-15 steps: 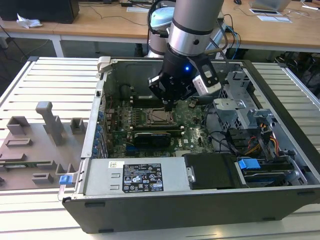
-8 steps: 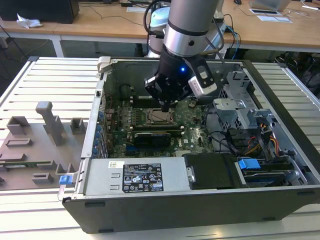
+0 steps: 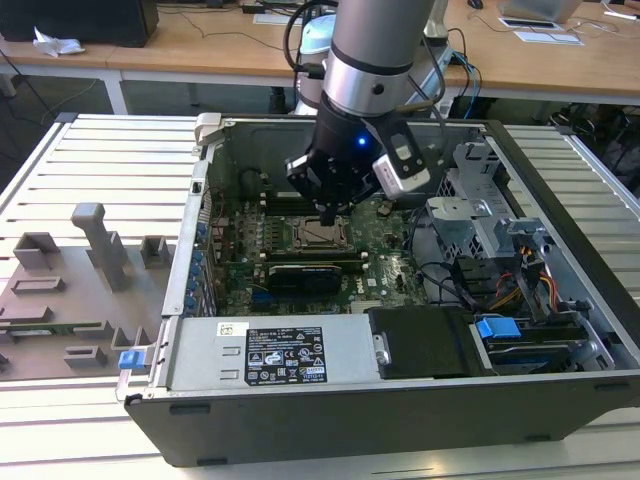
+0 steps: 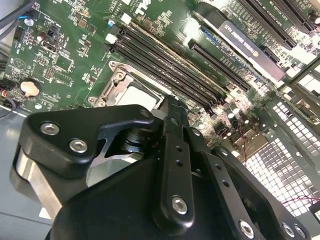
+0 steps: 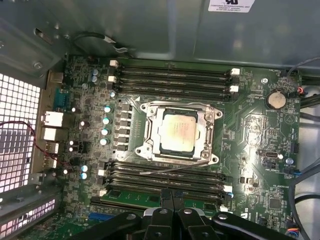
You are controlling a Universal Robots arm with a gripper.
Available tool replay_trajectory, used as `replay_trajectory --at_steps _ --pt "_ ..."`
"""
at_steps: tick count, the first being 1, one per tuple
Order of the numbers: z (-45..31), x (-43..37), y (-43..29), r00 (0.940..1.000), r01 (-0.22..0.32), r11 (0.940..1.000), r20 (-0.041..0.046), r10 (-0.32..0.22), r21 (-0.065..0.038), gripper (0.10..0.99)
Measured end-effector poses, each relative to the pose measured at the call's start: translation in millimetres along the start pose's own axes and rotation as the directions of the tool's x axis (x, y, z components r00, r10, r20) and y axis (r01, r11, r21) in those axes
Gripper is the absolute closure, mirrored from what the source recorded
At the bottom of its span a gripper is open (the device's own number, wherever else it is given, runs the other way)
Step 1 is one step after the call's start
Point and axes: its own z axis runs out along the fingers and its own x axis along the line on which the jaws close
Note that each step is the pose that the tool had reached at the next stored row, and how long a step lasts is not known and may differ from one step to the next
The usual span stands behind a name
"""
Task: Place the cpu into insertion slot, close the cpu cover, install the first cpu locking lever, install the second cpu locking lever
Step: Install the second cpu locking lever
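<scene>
At the near edge of the exterior view, the open computer case (image 3: 400,395) lies on its side on a slatted metal desk (image 3: 100,170), with a grey power supply box (image 3: 270,350) along its near wall and a blue-tabbed drive bay (image 3: 500,330) toward the exterior view's right. On the exterior view's left, just outside the case, a grey fixture board (image 3: 70,290) with upright blocks rests on the desk.

Farther in, the green motherboard (image 5: 250,125) covers the case floor. The cpu (image 5: 178,130) sits flat in the socket at the board's middle, its dull silver-tan top showing through the window of the cpu cover (image 5: 151,129), which lies down flat around it as a silvery frame. Rows of black memory slots (image 5: 170,77) run along both sides of the socket. A thin metal locking lever (image 5: 170,169) stands raised at a slant just beside the socket, not tucked along the frame. A round coin battery (image 5: 275,99) sits on the board well apart from the socket.

The gripper (image 3: 328,212) hangs over the socket in the exterior view, its tip close above the cover; its black fingers (image 4: 172,130) stand pressed together with nothing between them, and whether the tip touches the frame cannot be told.

Beyond the case, the arm (image 3: 375,50) rises toward a wooden desk (image 3: 200,50) at the far side
</scene>
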Motion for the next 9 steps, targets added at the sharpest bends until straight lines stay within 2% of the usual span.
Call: replay_trajectory --at_steps 9 --pt "2.6 1.3 -1.9 1.0 0.0 1.0 0.0 0.0 0.0 0.98"
